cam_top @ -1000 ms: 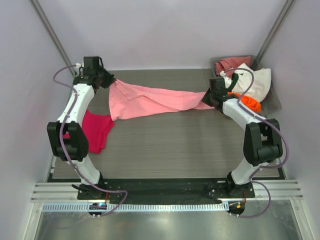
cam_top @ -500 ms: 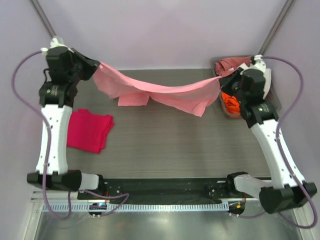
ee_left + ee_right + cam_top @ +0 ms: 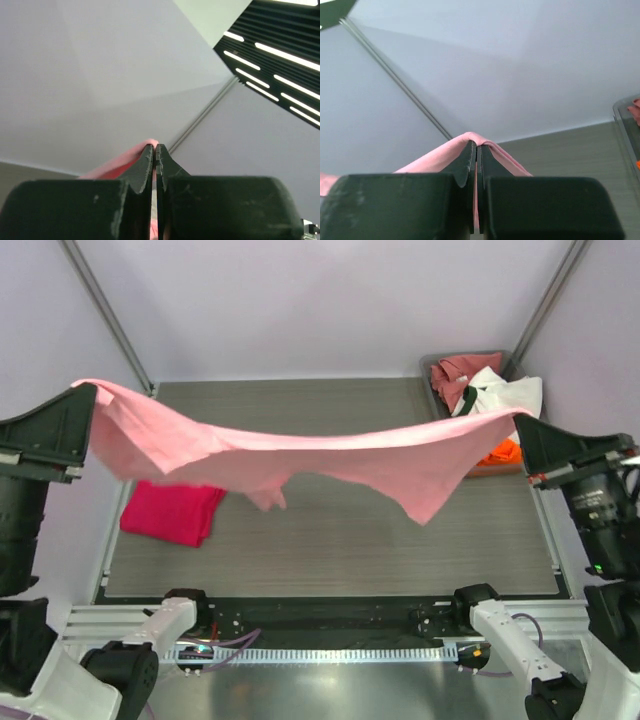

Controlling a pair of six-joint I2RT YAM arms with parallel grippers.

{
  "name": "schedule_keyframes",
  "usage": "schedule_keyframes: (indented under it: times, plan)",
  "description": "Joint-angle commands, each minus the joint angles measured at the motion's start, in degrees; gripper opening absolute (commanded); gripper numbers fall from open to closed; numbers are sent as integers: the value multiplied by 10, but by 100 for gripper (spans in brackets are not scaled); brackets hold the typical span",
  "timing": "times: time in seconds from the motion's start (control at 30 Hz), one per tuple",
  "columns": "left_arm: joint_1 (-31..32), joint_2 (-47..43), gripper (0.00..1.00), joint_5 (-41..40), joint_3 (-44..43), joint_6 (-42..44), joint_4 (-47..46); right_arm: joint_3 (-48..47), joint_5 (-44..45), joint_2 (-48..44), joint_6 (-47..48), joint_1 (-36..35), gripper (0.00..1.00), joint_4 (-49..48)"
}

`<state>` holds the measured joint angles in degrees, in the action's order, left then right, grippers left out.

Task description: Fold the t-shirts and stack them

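Spread step: L hand [image 3: 155, 147] & R hand [image 3: 476, 145], each clamped on an edge of the light pink t-shirt [image 3: 300, 455], hold it stretched above the counter [image 3: 330, 530]; next prob. needs lowering it flat, evenly.

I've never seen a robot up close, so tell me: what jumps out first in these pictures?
A light pink t-shirt hangs stretched in mid-air above the table, pinched at its ends by the left gripper and the right gripper. A folded magenta-red t-shirt lies at the table's left side, and other t-shirts are heaped in a bin at the far right corner.
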<state>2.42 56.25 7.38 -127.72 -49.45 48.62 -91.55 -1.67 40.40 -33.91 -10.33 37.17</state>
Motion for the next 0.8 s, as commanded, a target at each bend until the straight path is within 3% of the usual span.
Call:
schedule_keyframes:
  times: [0.0,0.17,0.3,0.5,0.6,0.73,0.77]
  plan:
    - [-3,51,0,36,-67,-19,43,-70,-10,13,9,1,1,61]
    - [-4,74,0,41,-47,-45,-8,-106,41,39,19,1,1,87]
    - [-3,70,0,42,95,-51,-80,-41,48,65,24,1,1,63]
    - [-3,123,0,31,194,-47,-176,51,47,134,21,1,1,-26]
    - [-4,195,0,31,164,-36,-201,39,57,199,19,1,1,-60]
    - [-11,317,0,49,22,-45,-207,-46,44,303,13,1,1,-81]
    - [-16,343,0,64,-64,-55,-205,-99,38,345,9,3,1,-82]
